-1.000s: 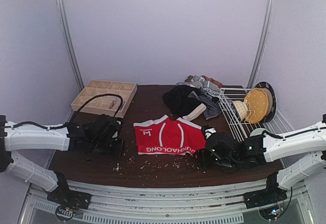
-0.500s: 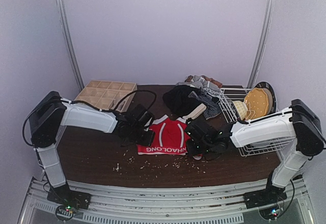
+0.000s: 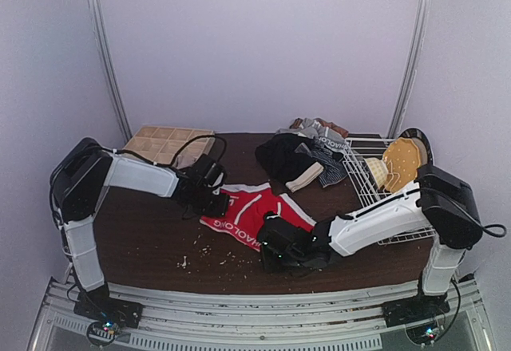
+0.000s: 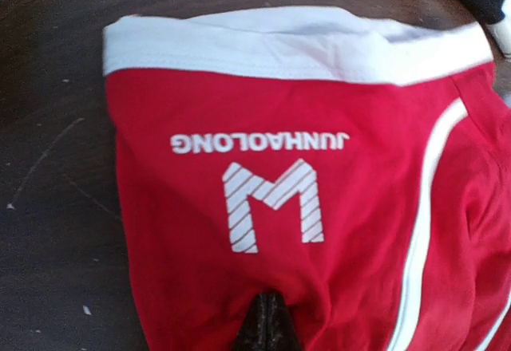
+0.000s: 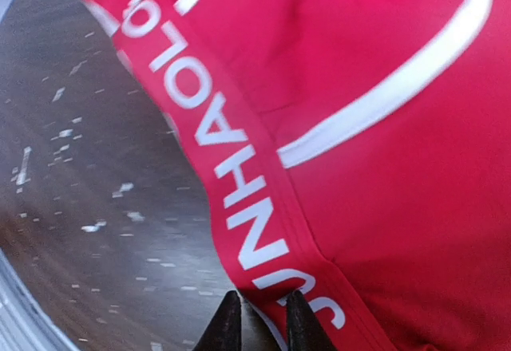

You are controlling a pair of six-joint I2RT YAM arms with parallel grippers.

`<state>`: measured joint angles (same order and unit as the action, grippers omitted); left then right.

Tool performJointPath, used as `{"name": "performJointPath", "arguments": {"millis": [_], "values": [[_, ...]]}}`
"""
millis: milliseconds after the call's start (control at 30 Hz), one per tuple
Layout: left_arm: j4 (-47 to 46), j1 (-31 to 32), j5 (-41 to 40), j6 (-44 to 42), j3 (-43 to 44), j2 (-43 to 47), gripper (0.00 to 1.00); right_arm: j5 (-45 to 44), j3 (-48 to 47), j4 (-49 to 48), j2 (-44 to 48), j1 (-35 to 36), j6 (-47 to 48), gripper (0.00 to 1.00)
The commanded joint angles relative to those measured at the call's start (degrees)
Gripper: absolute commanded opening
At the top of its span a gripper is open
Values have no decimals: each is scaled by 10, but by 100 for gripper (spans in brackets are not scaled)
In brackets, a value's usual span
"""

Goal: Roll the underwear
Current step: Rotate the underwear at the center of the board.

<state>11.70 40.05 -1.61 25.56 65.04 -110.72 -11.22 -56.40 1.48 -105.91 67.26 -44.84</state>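
The red briefs [image 4: 319, 207] are smooth, matt knit cloth with a white band [image 4: 295, 44] of the same soft cloth and flat white printed lettering (the weave is too fine to make out). The surface [image 3: 144, 239] is dark wood, dull, its grain showing, speckled with pale crumbs [image 5: 92, 226]. The grid tray [image 3: 164, 140] is pale, unvarnished wood. The rack [image 3: 369, 187] is thin white-coated metal wire. The heap of dark underwear [image 3: 291, 158] is soft, matt cloth. The left arm [image 3: 140, 175] wears a smooth white plastic shell. The right pincer [image 5: 257, 323] has matt black fingertips [image 5: 226, 329].
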Motion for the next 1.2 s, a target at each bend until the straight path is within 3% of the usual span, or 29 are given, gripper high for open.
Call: {"name": "performJointPath", "arguments": {"millis": [0, 133, 200, 300, 433, 600, 767, 933, 1167], "values": [[54, -34, -61, -20, -12, 18, 0, 106, -87, 25, -78, 53, -38, 21], [69, -35, -77, -30, -25, 97, 4, 96, -164, 79, -56, 67, 0, 42], [69, -27, -80, -32, -48, 149, 23, 74, -165, 91, -11, 66, 25, 49], [88, -7, -84, -27, -76, 228, 42, 41, -161, 142, 53, 59, 62, 55], [94, 43, -92, 3, -126, 322, 45, -26, -102, 177, 146, 45, 95, 55], [39, 80, -46, 20, -143, 277, 40, -36, -32, 161, 151, 12, 116, 41], [26, 69, -74, -25, -66, 145, 19, -30, -22, 110, 99, 14, 118, 36], [13, 18, -43, -32, -10, 41, 0, -34, -26, 94, 46, 22, 93, 35], [-4, -20, -5, -44, 42, -48, 0, -5, -37, 88, -20, 55, 40, 32]]}}
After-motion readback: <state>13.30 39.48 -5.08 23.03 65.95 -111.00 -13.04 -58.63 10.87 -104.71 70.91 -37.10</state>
